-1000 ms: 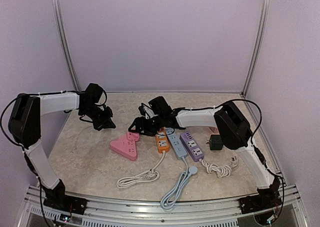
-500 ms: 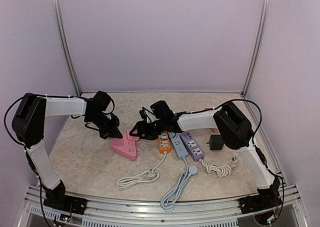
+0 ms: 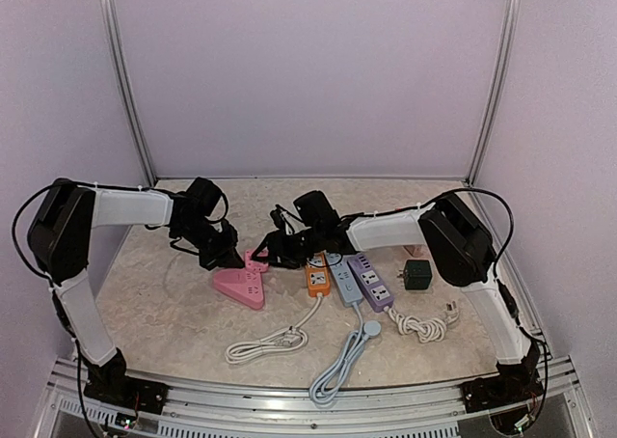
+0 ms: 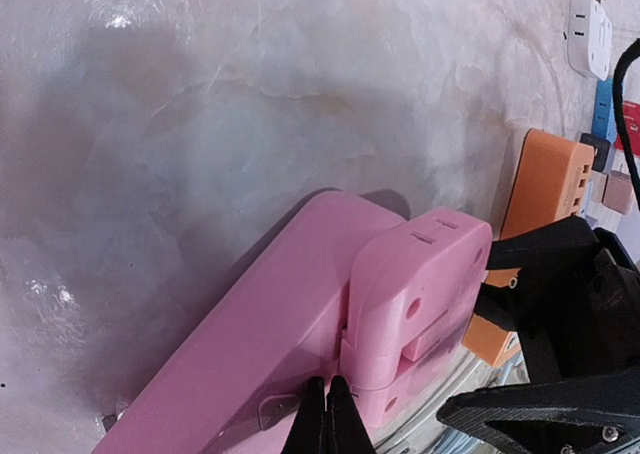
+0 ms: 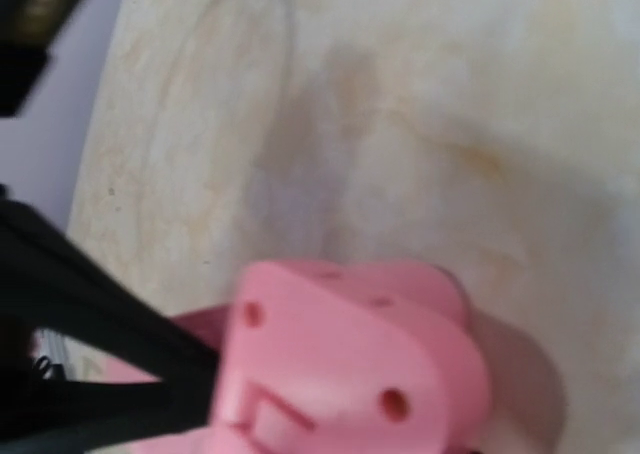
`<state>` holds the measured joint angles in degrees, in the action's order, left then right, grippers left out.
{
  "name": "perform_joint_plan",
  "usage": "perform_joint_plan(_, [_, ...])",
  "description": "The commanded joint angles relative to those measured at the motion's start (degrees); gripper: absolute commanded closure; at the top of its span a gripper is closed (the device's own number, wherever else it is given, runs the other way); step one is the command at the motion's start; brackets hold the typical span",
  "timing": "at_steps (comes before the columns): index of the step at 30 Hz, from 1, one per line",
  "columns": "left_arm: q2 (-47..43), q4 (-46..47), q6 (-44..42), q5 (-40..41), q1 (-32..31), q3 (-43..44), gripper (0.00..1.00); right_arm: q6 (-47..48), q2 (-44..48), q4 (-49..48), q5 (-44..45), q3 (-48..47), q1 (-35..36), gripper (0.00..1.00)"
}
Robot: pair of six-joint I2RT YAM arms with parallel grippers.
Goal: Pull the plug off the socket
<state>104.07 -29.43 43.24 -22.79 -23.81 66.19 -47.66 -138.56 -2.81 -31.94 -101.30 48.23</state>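
Your left end effector [image 3: 224, 255] is pinched together, tips down on the pink socket [image 3: 241, 286], likely bracing it. The plug [image 4: 415, 294] sits seated at the socket's far right corner, not out yet. Your right end effector [image 3: 270, 252] is at the plug, fingers apart on either side; can't tell if they grip. Reach looks done, pull is left. The surface [image 3: 164, 303] is pale and marbled. Orange strip [image 3: 313, 274], blue strip [image 3: 342, 282], purple strip [image 3: 371, 282] and green cube [image 3: 417, 275] lie rightward. Lilac walls [image 3: 308, 71].

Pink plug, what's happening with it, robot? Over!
Left gripper shut, tips at the pink socket. Right gripper open, fingers at the pink plug. Plug not yet out. Orange strip close beside.
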Motion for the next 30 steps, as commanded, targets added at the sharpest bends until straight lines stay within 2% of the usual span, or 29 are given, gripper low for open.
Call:
perform_joint_plan(1, [2.7, -2.6, 0.1, 2.5, -0.2, -1.1, 1.0, 0.0, 4.4, -1.7, -2.1, 0.6, 0.4, 0.46])
perform_joint_plan(11, [3.3, -2.5, 0.0, 2.6, -0.3, -1.6, 1.0, 1.3, 3.2, -0.1, -3.7, -1.2, 0.6, 0.56])
perform_joint_plan(21, [3.2, -2.0, 0.0, 2.6, -0.2, -2.3, 1.0, -0.6, -1.1, -0.6, -4.0, -3.9, 0.9, 0.59])
perform_joint_plan(30, [2.3, -1.2, 0.3, 2.3, 0.0, -3.7, 1.0, -2.1, -2.1, -1.3, -3.7, -3.5, 0.7, 0.66])
